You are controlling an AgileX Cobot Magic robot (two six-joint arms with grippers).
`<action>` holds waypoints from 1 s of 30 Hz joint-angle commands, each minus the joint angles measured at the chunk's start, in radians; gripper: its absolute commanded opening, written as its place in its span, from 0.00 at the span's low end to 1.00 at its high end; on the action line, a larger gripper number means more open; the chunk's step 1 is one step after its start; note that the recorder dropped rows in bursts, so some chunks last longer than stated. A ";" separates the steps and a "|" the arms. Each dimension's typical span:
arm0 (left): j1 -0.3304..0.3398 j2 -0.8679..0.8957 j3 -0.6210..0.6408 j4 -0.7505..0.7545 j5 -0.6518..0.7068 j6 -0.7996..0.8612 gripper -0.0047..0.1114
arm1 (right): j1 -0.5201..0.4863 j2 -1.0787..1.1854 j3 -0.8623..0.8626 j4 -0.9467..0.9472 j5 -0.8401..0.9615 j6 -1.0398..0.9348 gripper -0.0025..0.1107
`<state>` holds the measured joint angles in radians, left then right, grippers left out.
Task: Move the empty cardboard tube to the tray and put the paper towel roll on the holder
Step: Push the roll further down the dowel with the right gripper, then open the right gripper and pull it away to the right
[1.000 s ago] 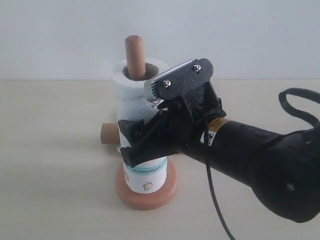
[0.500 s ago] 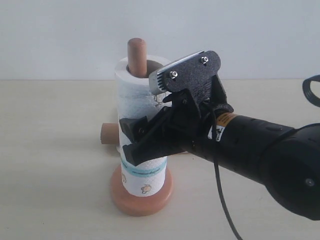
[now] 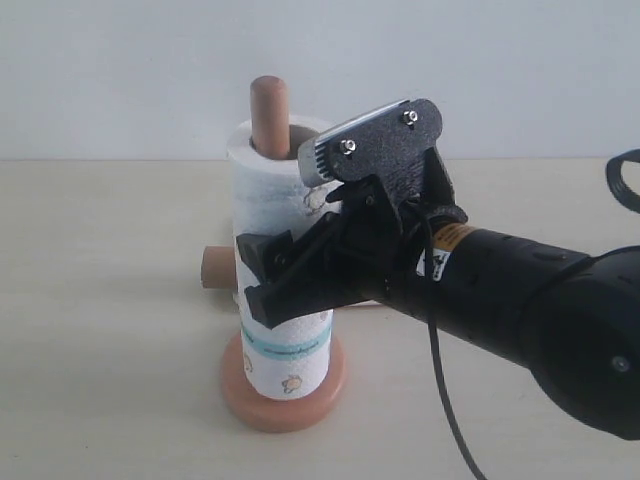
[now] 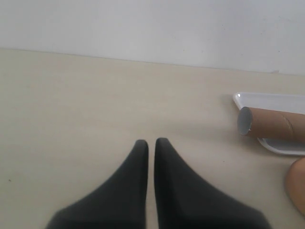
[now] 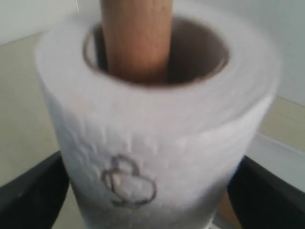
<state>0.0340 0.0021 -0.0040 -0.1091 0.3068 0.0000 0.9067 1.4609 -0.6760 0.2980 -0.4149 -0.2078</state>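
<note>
The paper towel roll (image 3: 285,350) stands upright on the holder, whose wooden post (image 3: 268,110) sticks out of the roll's core and whose round base (image 3: 240,390) rests on the table. My right gripper (image 3: 258,275) reaches in from the right, its black fingers (image 5: 33,195) open on both sides of the roll (image 5: 157,143). The empty cardboard tube (image 4: 274,125) lies across the white tray (image 4: 281,101); its end (image 3: 214,268) peeks out behind the roll. My left gripper (image 4: 150,143) is shut and empty, above bare table beside the tray.
The right arm's thick black body (image 3: 540,320) and a cable (image 3: 445,420) fill the right side of the exterior view. A pale wall (image 3: 120,70) stands behind the table. The holder's base edge (image 4: 298,186) shows close to the tray.
The roll and holder shifted slightly left and the roll sits a little lower on the post. The right arm moved up and right a bit, then held still.
</note>
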 commanded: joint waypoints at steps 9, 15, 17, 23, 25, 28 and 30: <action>0.002 -0.002 0.004 0.001 -0.011 -0.007 0.08 | 0.001 -0.016 0.001 0.004 -0.021 -0.004 0.95; 0.002 -0.002 0.004 0.001 -0.011 -0.007 0.08 | 0.001 -0.071 0.001 0.004 0.108 -0.008 0.95; 0.002 -0.002 0.004 0.001 -0.011 -0.007 0.08 | 0.001 -0.114 0.001 0.004 0.196 -0.040 0.95; 0.002 -0.002 0.004 0.001 -0.011 -0.007 0.08 | 0.001 -0.255 0.001 0.004 0.457 -0.086 0.95; 0.002 -0.002 0.004 0.001 -0.011 -0.007 0.08 | 0.001 -0.305 0.001 0.006 0.532 -0.086 0.95; 0.002 -0.002 0.004 0.001 -0.011 -0.007 0.08 | 0.001 -0.378 0.001 0.005 0.625 -0.086 0.95; 0.002 -0.002 0.004 0.001 -0.011 -0.007 0.08 | 0.001 -0.426 0.001 0.005 0.683 -0.086 0.95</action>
<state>0.0340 0.0021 -0.0040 -0.1091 0.3068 0.0000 0.9067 1.0960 -0.6760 0.3023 0.1916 -0.2867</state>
